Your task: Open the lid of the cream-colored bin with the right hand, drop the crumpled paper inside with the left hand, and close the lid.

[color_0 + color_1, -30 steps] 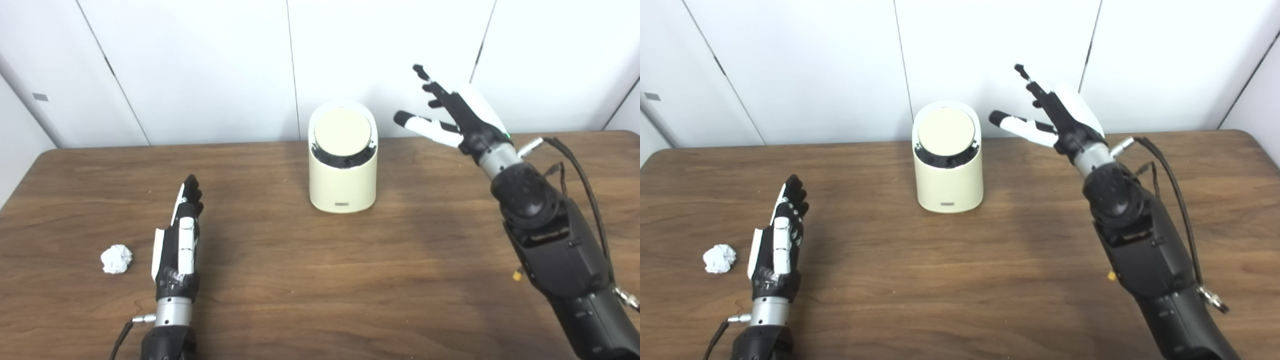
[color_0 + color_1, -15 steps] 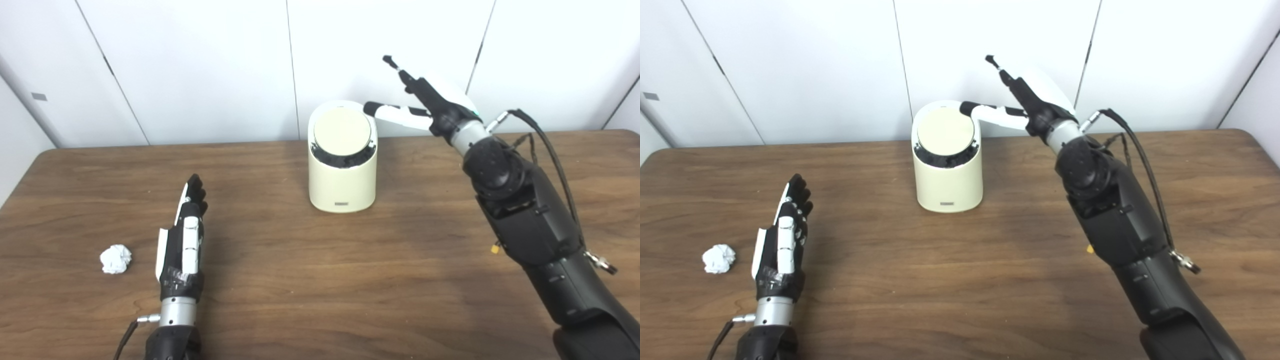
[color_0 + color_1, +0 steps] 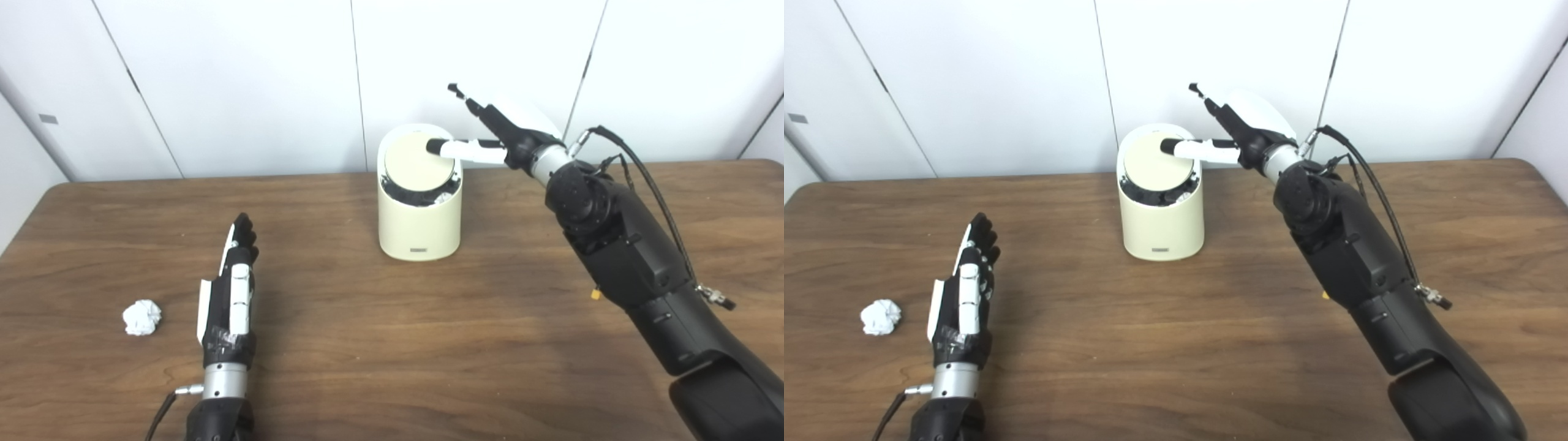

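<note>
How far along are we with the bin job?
Early. Nothing is finished. In hand: the right hand has its thumb above the bin lid. Left: the crumpled paper lies on the table beside the open left hand, then closing.
</note>
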Tool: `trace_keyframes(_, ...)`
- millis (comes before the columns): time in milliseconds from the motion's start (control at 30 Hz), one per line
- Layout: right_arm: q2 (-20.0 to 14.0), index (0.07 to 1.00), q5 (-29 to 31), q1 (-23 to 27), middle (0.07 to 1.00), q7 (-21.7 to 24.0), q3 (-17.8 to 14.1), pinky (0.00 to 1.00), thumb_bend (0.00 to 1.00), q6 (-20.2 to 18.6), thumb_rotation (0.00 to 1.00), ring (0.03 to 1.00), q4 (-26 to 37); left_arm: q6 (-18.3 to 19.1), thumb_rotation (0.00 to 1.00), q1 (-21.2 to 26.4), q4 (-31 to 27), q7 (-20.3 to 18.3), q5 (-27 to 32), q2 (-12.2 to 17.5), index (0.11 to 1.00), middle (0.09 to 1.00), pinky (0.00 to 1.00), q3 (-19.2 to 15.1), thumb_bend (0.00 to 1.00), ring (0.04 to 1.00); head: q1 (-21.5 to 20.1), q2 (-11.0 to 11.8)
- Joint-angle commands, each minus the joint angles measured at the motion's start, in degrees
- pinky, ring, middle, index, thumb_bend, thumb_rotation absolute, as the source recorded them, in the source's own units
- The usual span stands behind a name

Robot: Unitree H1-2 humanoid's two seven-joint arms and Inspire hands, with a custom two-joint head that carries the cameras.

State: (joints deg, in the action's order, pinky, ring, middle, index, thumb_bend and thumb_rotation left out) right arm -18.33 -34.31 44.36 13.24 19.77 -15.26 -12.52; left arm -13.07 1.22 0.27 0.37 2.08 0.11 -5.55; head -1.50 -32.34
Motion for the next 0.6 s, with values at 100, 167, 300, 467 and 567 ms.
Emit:
trace_keyframes(100, 0.17, 0.972, -1.45, 4.59, 0.964, -0.94, 0.77, 0.99, 0.73, 3.35, 0.86, 0.986, -0.87, -0.72, 0.91, -2.07, 2.78, 0.37, 0.27, -2.30, 1.000, 0.995, 1.00, 1.46, 0.41, 1.000, 0.36, -0.18)
trace_keyframes(167, 0.03, 0.968, -1.93, 4.72, 0.960, -0.68, 1.33, 0.99, 0.72, 4.04, 0.85, 0.985, -1.53, -0.72, 0.90, -2.00, 2.81, 0.47, 0.13, -2.43, 1.000, 0.994, 1.00, 1.52, 0.42, 1.000, 0.38, -0.17)
trace_keyframes(300, 0.04, 0.959, -2.79, 4.87, 0.946, -0.51, 2.14, 0.97, 0.74, 4.92, 0.85, 0.975, -2.68, -1.03, 0.90, -1.81, 3.27, 0.34, 0.48, -2.45, 1.000, 0.994, 1.00, 1.62, 0.42, 1.000, 0.44, -0.25)
trace_keyframes(467, 0.45, 0.954, -3.95, 5.26, 0.937, -0.84, 2.79, 0.96, 0.73, 5.52, 0.83, 0.966, -3.78, -1.29, 0.90, -1.72, 3.54, 0.50, 0.39, -2.51, 1.000, 0.991, 1.00, 1.81, 0.42, 1.000, 0.37, -0.40)
trace_keyframes(567, 0.68, 0.956, -4.53, 5.62, 0.933, -0.98, 3.05, 0.96, 0.71, 5.89, 0.81, 0.966, -4.48, -0.99, 0.90, -1.71, 3.43, 0.70, 0.35, -2.65, 1.000, 0.993, 1.00, 1.91, 0.43, 1.000, 0.45, -0.40)
